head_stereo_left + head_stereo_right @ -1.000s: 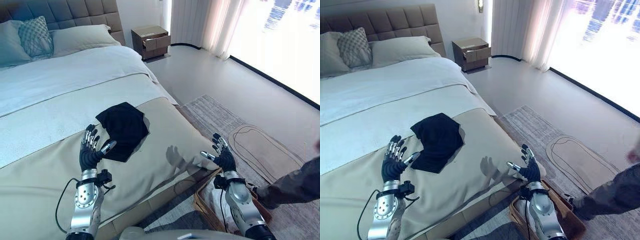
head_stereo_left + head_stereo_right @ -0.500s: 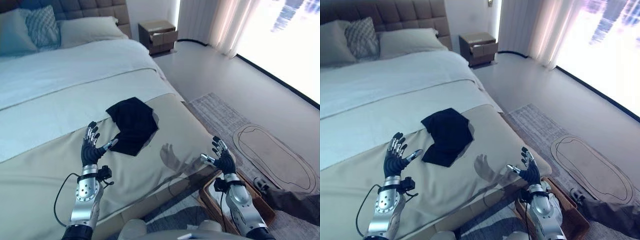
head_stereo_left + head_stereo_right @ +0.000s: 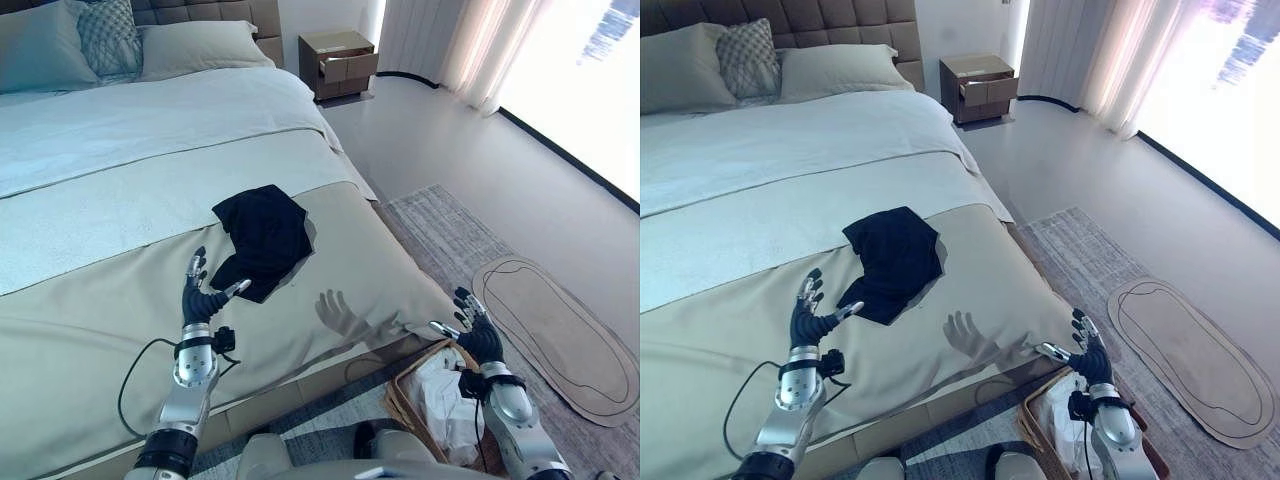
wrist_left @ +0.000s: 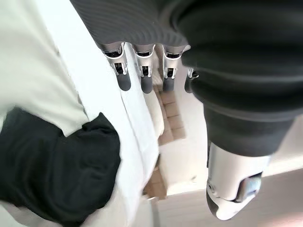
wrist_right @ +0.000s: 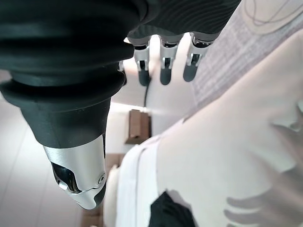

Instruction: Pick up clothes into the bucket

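You're hovering the left hand (image 3: 203, 296) open and empty beside the black garment (image 3: 263, 236); try bunching its near edge before lifting. The right hand (image 3: 477, 334) is idling open over the basket (image 3: 402, 388).

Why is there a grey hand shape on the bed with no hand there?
In the left eye view it is a shadow on the bed, cast beside the black clothes; bright window light glares at upper right. In the right eye view the same shadow lies left of the right hand.

Bare bedspread (image 3: 330, 270) around black garment (image 3: 262, 238)
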